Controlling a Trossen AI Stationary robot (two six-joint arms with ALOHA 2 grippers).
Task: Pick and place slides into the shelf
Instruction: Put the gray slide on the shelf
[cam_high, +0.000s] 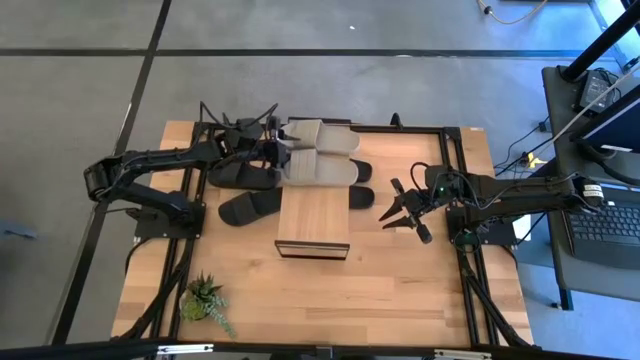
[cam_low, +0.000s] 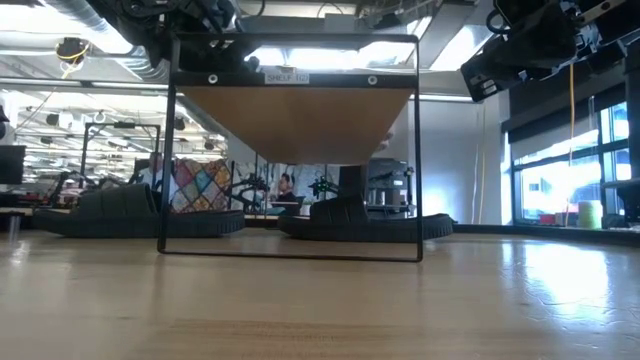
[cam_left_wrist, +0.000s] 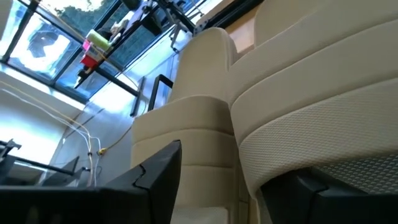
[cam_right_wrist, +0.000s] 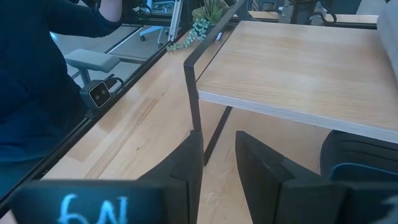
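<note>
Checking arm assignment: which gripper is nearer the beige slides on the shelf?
Left. The left gripper is at the beige slides; the right gripper hovers beyond the shelf's other side.

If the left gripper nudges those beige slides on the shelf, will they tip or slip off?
The beige slides lie flat on the shelf top, so tipping seems unlikely. They look thick and foam-like, probably light, so a nudge from the left gripper could move them. The smooth plank may let them slide.

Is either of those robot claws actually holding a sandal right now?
No. The left gripper stands open beside the beige slides on the shelf; the right gripper hangs empty.
</note>
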